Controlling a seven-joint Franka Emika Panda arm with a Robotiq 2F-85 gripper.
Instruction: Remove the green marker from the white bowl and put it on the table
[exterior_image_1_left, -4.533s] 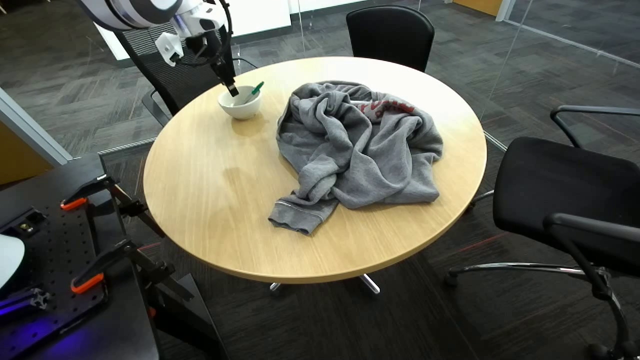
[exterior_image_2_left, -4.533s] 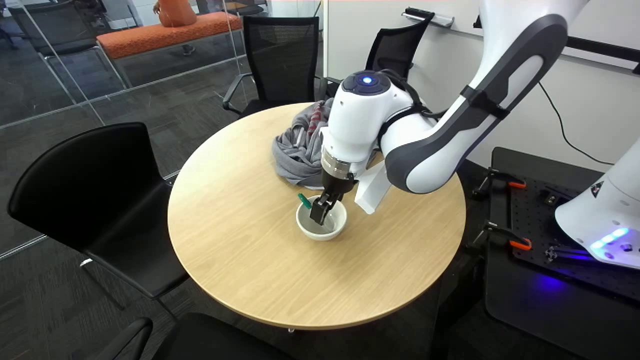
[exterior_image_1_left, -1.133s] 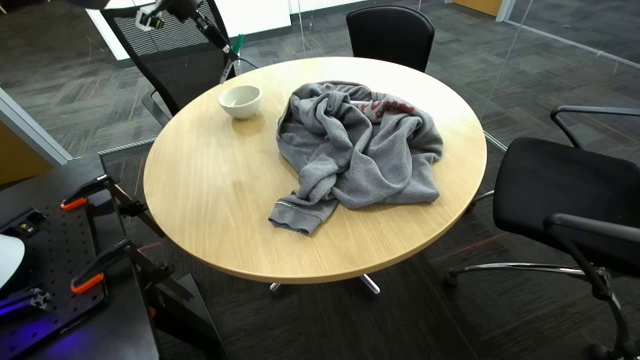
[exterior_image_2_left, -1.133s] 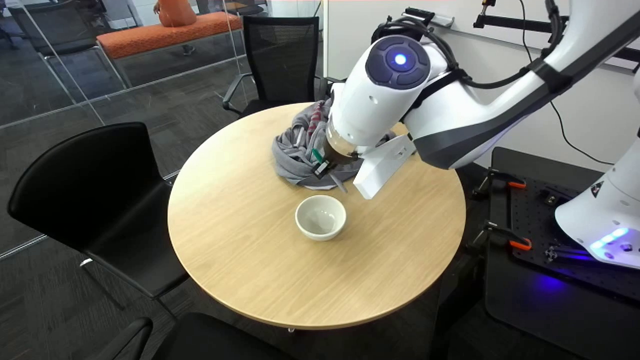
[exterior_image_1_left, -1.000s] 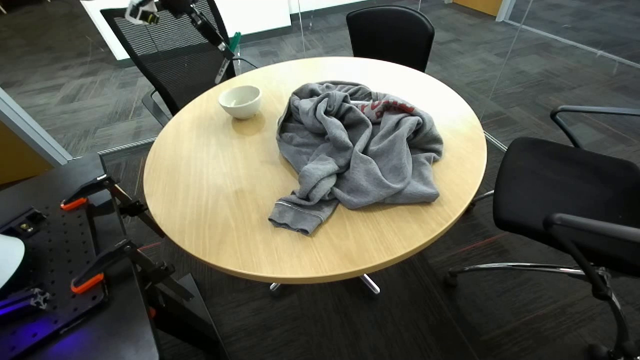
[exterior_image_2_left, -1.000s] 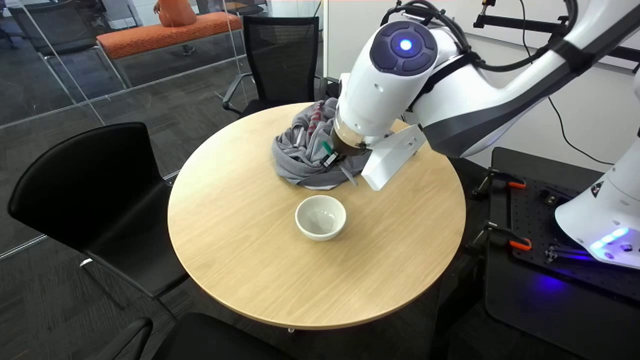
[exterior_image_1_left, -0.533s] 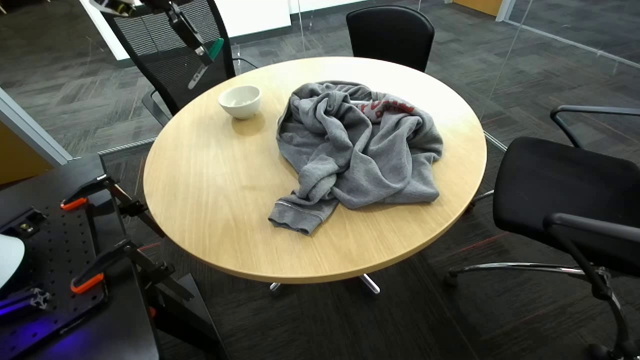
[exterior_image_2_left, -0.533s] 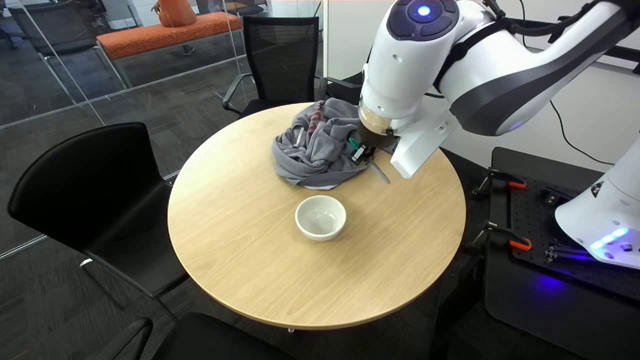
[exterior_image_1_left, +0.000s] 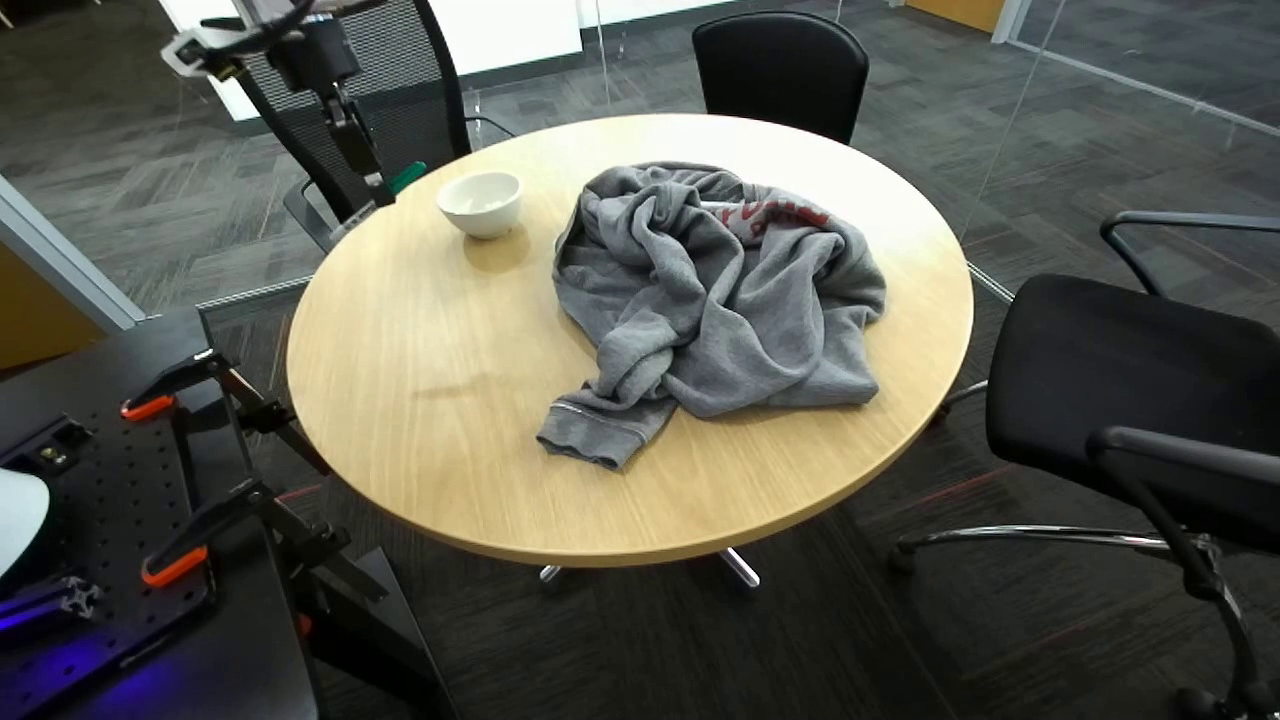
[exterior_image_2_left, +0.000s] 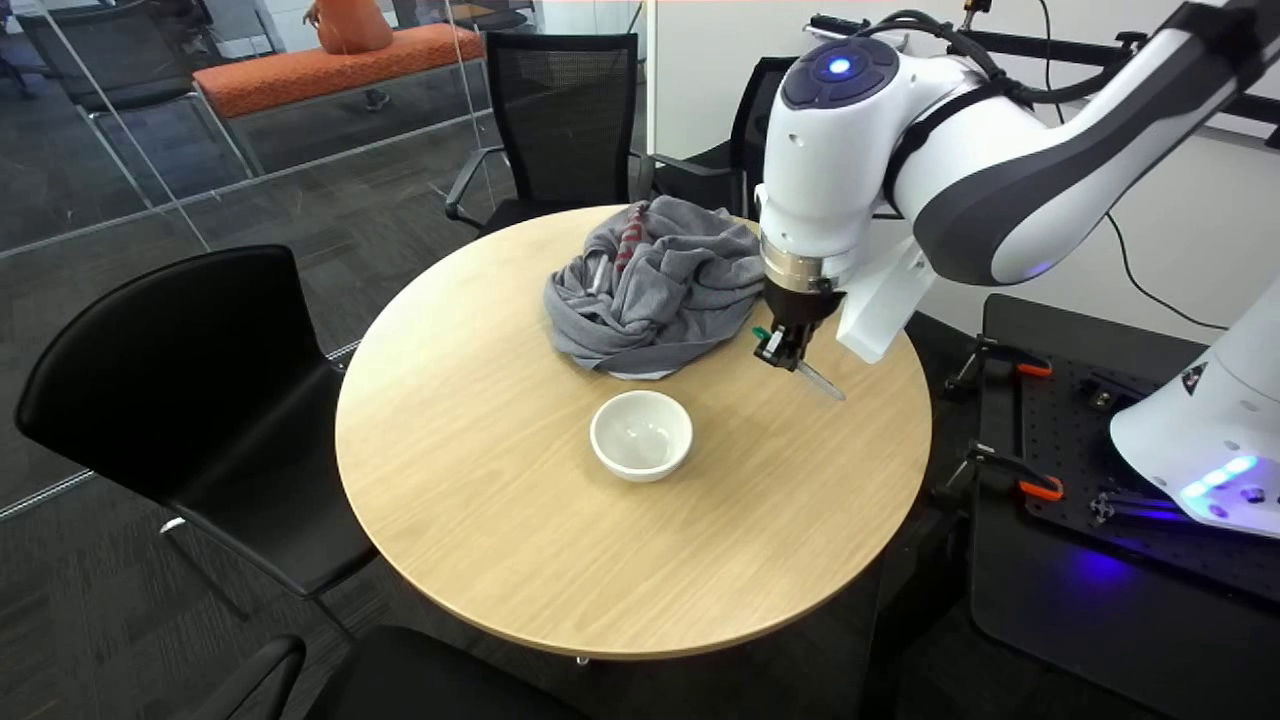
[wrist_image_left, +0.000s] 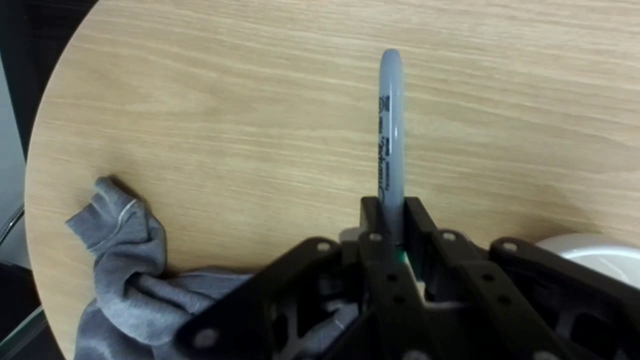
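The gripper (wrist_image_left: 391, 212) is pinching the green marker (wrist_image_left: 391, 125) at a tilt, apart from the white bowl (exterior_image_2_left: 641, 440). Near the bowl, a gray garment (exterior_image_1_left: 715, 300) is lying rumpled.

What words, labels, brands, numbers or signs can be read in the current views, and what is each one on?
"Sharpie": black script along the green marker, in the wrist view.
Finer print and symbols on the same marker: too small and blurred to read.
Red lettering on the gray sweatshirt: broken up by folds, unreadable.
Small sticker on the robot base: too small to read.
No number can be read.
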